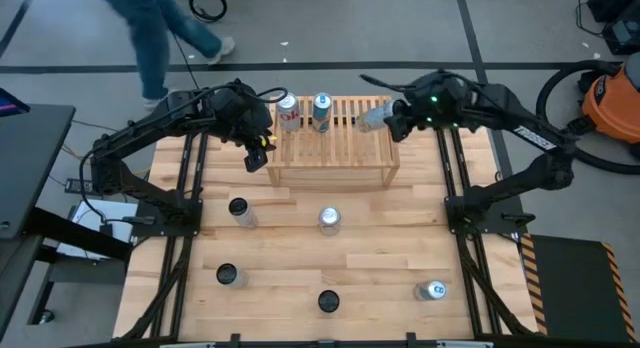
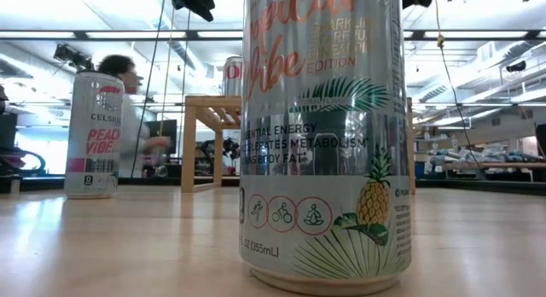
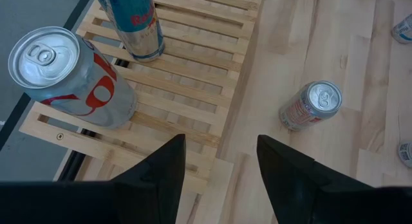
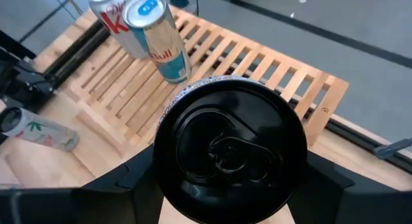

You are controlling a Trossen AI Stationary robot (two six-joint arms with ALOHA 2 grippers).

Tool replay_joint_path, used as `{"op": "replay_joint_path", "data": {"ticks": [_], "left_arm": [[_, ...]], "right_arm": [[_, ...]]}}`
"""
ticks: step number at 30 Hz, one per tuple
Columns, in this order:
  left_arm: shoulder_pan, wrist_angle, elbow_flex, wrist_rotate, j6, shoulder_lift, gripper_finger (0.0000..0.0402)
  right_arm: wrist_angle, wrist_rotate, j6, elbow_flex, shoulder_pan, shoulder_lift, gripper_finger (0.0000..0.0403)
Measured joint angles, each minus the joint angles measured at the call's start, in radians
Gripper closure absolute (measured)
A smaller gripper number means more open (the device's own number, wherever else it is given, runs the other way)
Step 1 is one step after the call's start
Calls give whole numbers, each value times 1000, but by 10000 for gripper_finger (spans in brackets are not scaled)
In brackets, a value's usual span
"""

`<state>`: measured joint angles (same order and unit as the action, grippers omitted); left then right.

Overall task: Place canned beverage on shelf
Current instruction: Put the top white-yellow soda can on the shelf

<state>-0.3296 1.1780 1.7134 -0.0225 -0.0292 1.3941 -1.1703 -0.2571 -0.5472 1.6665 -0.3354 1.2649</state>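
The shelf (image 1: 335, 148) is a light-wood slatted rack at the far middle of the table. A red-and-white can (image 1: 288, 113) and a blue can (image 1: 321, 110) stand on its left half. My right gripper (image 1: 392, 118) is shut on a silver canned beverage (image 1: 372, 118) and holds it above the shelf's right part. In the right wrist view that can's black top (image 4: 228, 143) fills the middle, between my fingers (image 4: 138, 185), with the shelf (image 4: 270, 69) beyond. My left gripper (image 1: 255, 153) hangs by the shelf's left front corner, open and holding nothing (image 3: 219, 153).
Several more cans stand on the near table, among them a dark-topped can (image 1: 240, 210) and a silver can (image 1: 329, 220). A tall pineapple-print can (image 2: 322, 135) blocks much of the low view. A person (image 1: 160, 33) walks behind the table.
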Motion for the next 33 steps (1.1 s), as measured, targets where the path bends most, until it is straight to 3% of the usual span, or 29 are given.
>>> {"op": "replay_joint_path", "data": {"ticks": [8,24,33], "left_arm": [[0,1,0,0,53,0,209],[0,1,0,0,97,0,209],[0,1,0,0,95,0,209]], "right_arm": [[11,72,53,16,-41,103,146],[-204,128,207,391,-151,363,146],[-230,128,281,447,-178,477,143]]}}
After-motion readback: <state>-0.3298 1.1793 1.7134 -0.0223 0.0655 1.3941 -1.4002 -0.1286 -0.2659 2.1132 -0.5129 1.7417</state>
